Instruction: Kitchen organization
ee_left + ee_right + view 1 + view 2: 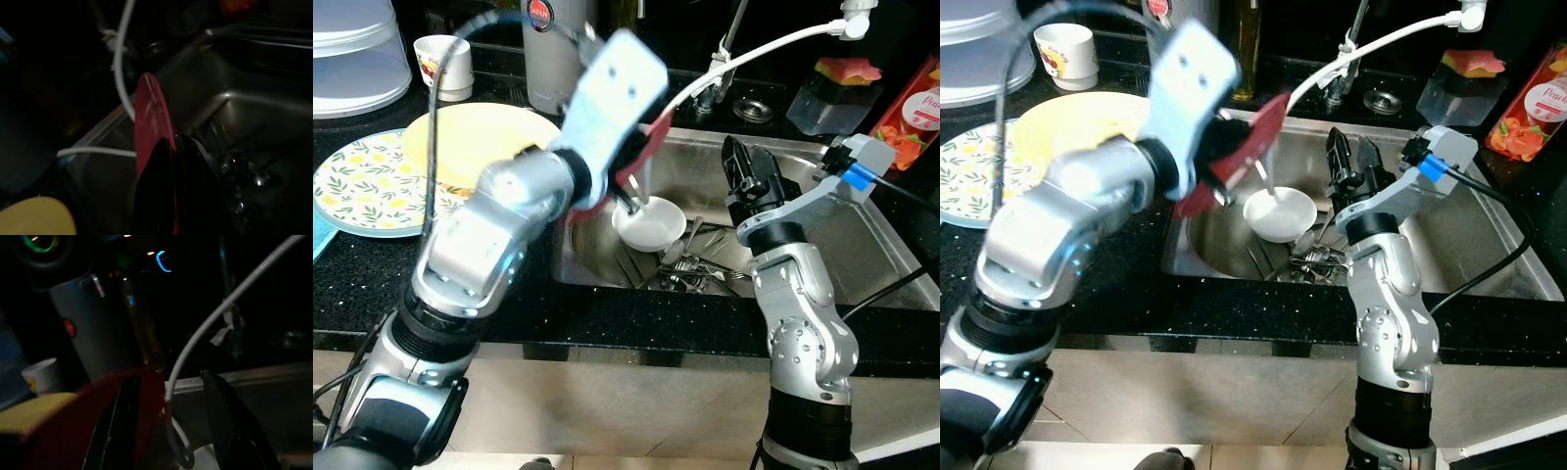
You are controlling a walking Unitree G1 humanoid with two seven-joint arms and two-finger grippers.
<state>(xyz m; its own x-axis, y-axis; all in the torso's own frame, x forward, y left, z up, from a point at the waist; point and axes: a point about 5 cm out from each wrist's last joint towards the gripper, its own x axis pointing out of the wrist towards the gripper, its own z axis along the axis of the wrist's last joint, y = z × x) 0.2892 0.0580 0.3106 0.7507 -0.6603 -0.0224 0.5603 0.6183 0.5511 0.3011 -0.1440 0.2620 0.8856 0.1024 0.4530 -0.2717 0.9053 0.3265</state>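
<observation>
- Left eye view: a red plate point(641, 147) is held on edge over the left side of the steel sink point(862, 230), clamped by the left gripper point(625, 181). A white bowl point(649, 221) with a loop of white hose hanging over it is seen down in the basin, with loose cutlery point(690, 269) piled just right of it. A yellow plate point(475, 142) and a floral plate point(362, 181) are stacked up on the black counter point(372, 284) to the left, with a white cup point(443, 65) farther back.
- Right eye view: the right gripper point(1351, 157) is parked over the sink middle, fingers spread apart, nothing held. A white hose point(1381, 41) is arched across from the far right.
- Left wrist view: pretty dark, but the red plate is seen pinched between the black fingers point(156, 196), standing above the basin.
- Right wrist view: dim too; the plate's red edge and the two parted fingers point(230, 416) can be made out.
</observation>
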